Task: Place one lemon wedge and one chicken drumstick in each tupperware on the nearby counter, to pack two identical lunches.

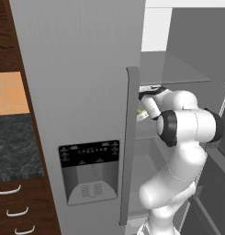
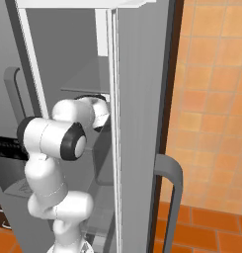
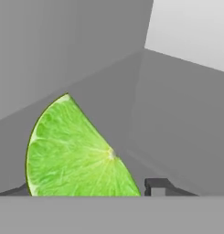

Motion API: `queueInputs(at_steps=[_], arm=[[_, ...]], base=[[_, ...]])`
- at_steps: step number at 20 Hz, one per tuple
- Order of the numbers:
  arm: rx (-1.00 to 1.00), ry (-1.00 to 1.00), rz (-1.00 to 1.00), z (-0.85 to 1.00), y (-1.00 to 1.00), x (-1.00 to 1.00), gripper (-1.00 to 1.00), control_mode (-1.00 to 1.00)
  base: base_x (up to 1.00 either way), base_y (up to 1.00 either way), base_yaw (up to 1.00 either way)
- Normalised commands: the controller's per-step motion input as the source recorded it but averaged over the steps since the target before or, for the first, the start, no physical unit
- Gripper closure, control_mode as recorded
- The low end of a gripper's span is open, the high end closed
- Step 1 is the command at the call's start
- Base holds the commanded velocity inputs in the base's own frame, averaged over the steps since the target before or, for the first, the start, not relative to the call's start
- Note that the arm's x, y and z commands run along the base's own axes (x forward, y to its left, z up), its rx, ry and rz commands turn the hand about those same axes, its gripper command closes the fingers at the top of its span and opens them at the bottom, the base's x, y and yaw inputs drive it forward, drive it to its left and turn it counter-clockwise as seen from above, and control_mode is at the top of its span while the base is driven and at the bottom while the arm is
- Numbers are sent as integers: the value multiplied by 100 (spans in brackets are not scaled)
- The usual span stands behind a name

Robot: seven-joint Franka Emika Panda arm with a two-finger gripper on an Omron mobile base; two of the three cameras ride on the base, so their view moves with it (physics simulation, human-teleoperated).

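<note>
So the gripper point(image 3: 86, 192) is right up on the lemon wedge point(image 3: 77, 151), which is bright green. One dark fingertip point(image 3: 157, 186) pokes up right of the wedge, the other peeks out at its left edge, so the jaws straddle it. Honestly can't tell if they're actually pinching it. Around it are grey fridge walls point(image 3: 86, 50). From the left base view, the arm point(image 1: 182, 133) reaches past the fridge door point(image 1: 81, 92) onto a shelf point(image 1: 173, 69).
</note>
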Motion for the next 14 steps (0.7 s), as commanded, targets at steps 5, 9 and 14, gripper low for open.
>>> queueInputs(at_steps=[5, 9, 14], arm=[[0, -33, 0, 0, 17, -88, 100, -100], [0, -31, 0, 28, 6, -96, 100, -100], [0, -15, 0, 88, 0, -82, 100, -100]], base=[[0, 0, 0], [0, 0, 0], [0, 0, 0]])
